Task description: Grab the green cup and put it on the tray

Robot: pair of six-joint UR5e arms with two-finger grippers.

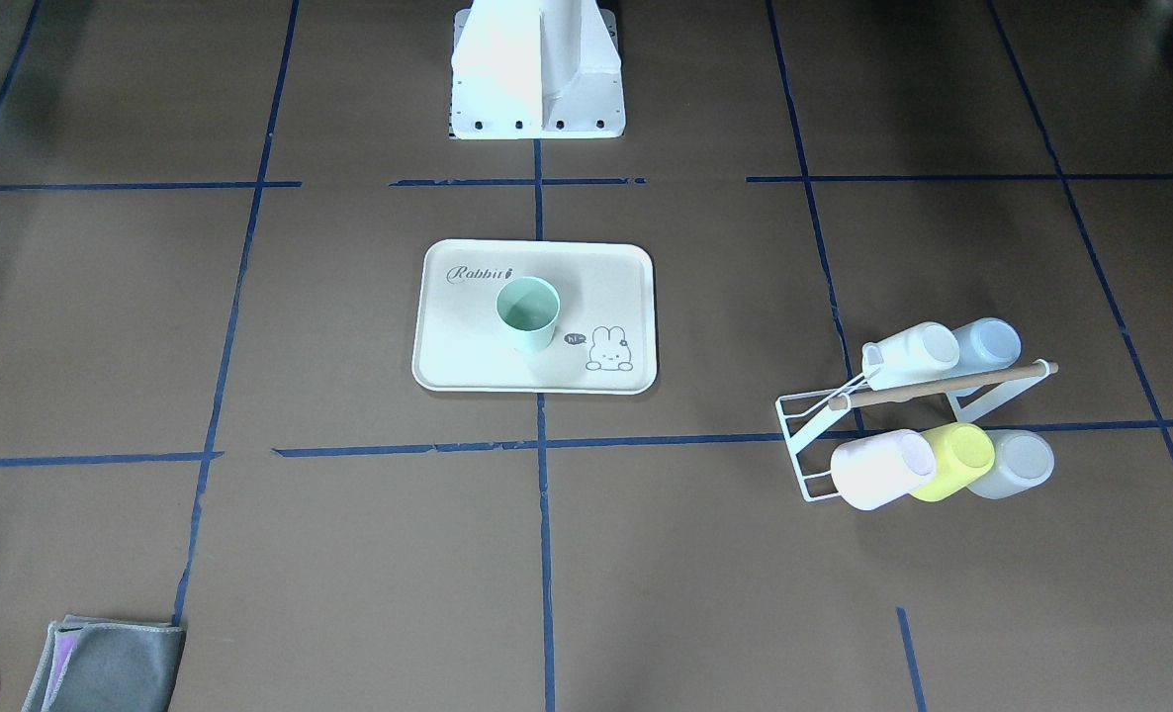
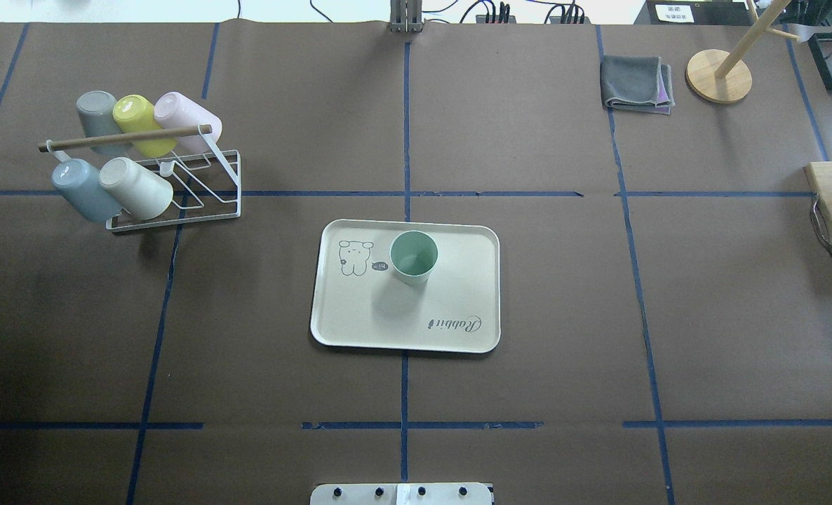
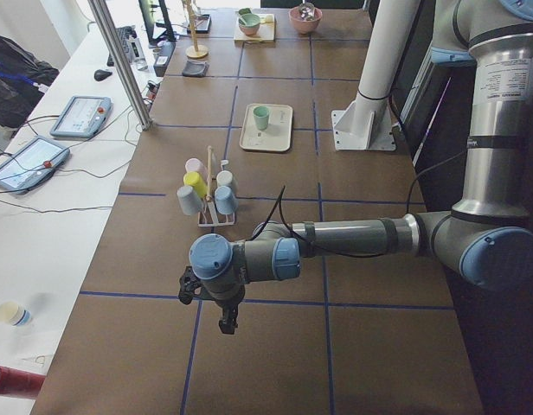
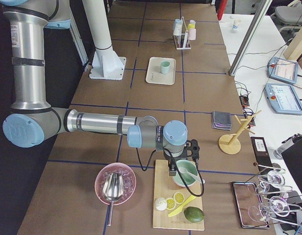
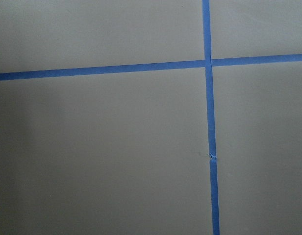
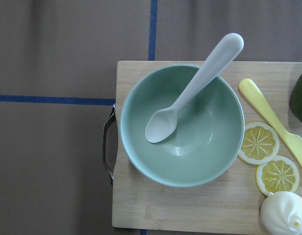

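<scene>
Cup on tray, both arms out at the table ends
I see the cup point(image 2: 414, 257) upright on the tray point(image 2: 360, 330), axis vertical, mouth up, base down, beside the bunny drawing and nearer the far rim; I judge the job done, so the main risk is an arm crossing low over the tray and tipping it. The left gripper point(image 3: 225, 325) and right gripper point(image 4: 194, 149) are both wide open

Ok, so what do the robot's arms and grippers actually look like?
The left arm and right arm are silver-grey tubes with light blue joint caps and a printed label on the upper tube. A thin black cable loops near each wrist. The left gripper and right gripper are small and black.
</scene>
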